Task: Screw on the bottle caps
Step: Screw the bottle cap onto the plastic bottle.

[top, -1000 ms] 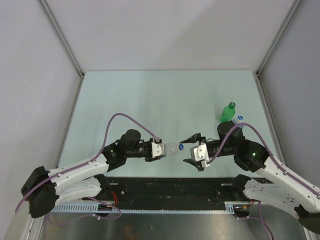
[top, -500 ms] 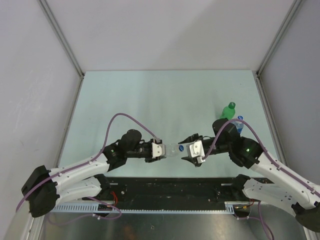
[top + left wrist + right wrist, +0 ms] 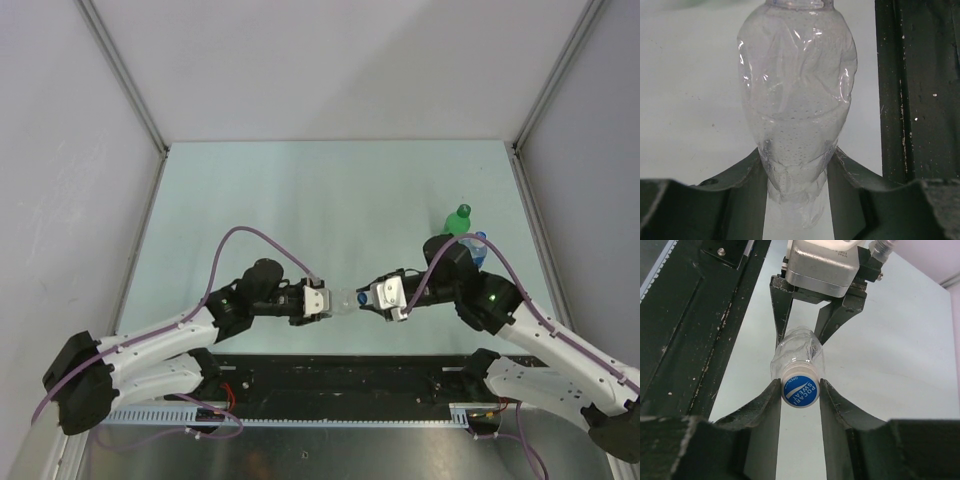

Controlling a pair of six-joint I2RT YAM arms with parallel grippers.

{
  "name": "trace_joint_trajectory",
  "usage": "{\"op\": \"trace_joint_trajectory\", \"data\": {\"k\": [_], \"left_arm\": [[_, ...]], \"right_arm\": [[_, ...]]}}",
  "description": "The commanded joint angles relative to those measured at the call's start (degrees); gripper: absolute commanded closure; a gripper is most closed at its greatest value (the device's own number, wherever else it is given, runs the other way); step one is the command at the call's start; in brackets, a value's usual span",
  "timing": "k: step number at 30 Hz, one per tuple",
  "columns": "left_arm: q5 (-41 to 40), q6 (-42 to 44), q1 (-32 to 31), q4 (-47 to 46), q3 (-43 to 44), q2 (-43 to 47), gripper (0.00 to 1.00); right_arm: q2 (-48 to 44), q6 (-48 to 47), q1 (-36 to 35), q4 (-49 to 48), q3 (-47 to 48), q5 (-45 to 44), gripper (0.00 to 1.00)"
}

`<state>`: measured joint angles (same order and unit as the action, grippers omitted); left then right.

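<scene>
The left jaws are gripping the clear bottle [image 3: 797, 115] by its base, holding it sideways above the tabletop [image 3: 320, 200] near its front edge. The right jaws are pinching the blue-printed cap [image 3: 800, 391] sitting on the bottle's neck.

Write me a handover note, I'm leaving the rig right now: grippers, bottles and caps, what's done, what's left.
Left gripper: shut on the clear bottle, held on its side.
Right gripper: fingers pressed against both sides of the blue-topped cap, which sits on that bottle's neck.
Green bottle and another bottle, half hidden by the right arm, stand at the right rear, each with a cap on; tightness not visible.
Left to do: twist this cap tight, then set the bottle down.
</scene>
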<state>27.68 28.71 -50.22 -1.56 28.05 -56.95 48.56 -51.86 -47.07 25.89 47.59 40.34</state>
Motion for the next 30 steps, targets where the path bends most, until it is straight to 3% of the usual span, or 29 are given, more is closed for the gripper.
{"op": "trace_joint_trajectory", "data": {"k": [1,6,11,19,26,30], "left_arm": [[-0.6,-1.8,0.4,-2.6,3.9,2.4,1.0],[-6.3,-7.2,-0.1,-8.5,3.4,6.7,1.0],[-17.9,-8.4,-3.2,-16.3,1.2,11.2,1.0],[-39.2,-5.1,-9.5,-24.1,2.5,5.5,1.0],[-49.4,-12.6,-10.9,-28.8,5.2,-0.9,1.0],[-51.3,-14.7,-11.1,-31.8,4.8,-3.1,1.0]], "right_arm": [[1.1,4.2,0.0,-2.0,1.2,0.2,0.79],[2.8,21.0,0.0,-8.3,1.2,-6.4,0.83],[4.6,42.3,-0.1,-14.6,1.1,-16.5,0.88],[7.6,68.7,-0.3,-17.2,1.2,-26.4,0.99],[10.9,89.5,-4.5,-14.8,1.1,-56.2,1.0],[12.9,99.7,-6.3,-17.3,1.1,-62.8,0.98]]}}
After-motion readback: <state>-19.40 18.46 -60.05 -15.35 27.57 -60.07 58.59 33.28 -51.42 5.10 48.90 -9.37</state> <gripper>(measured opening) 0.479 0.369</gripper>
